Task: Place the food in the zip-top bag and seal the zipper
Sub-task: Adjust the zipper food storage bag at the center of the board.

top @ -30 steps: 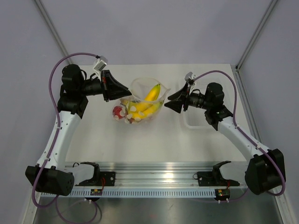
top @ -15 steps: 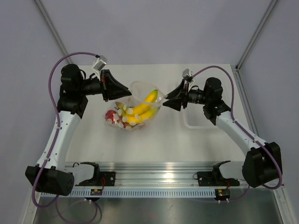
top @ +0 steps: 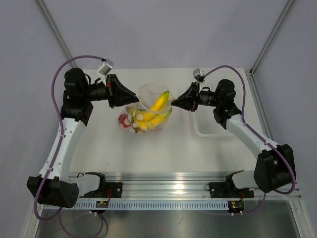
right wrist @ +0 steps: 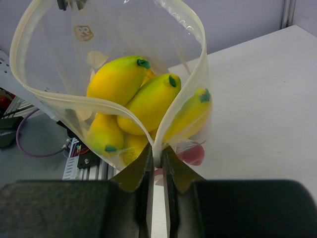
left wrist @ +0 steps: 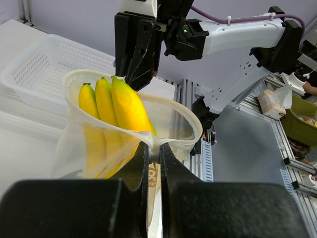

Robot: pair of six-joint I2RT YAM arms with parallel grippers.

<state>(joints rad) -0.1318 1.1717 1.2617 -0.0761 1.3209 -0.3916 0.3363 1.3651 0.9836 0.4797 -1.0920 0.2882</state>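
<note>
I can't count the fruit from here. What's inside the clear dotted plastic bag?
Inside the clear dotted plastic bag sits a bunch of yellow toy bananas. Something red, likely the strawberry-like fruit, shows through the plastic beneath. The bananas cover the rest of the bottom.

The zip-top bag (top: 150, 105) is thin clear plastic film, glossy and creased, printed with pale dots. Its zipper (right wrist: 203, 54) is a thicker, milky strip. The bananas (right wrist: 119, 82) are smooth yellow plastic with a soft sheen, and the strawberries (top: 123, 119) are red. The left gripper (left wrist: 154, 156) and right gripper (right wrist: 156, 158) are matt black. The table (top: 163, 148) is matt white. The rail (top: 163, 181) is brushed metal. The basket (left wrist: 29, 69) is perforated white plastic.
</note>
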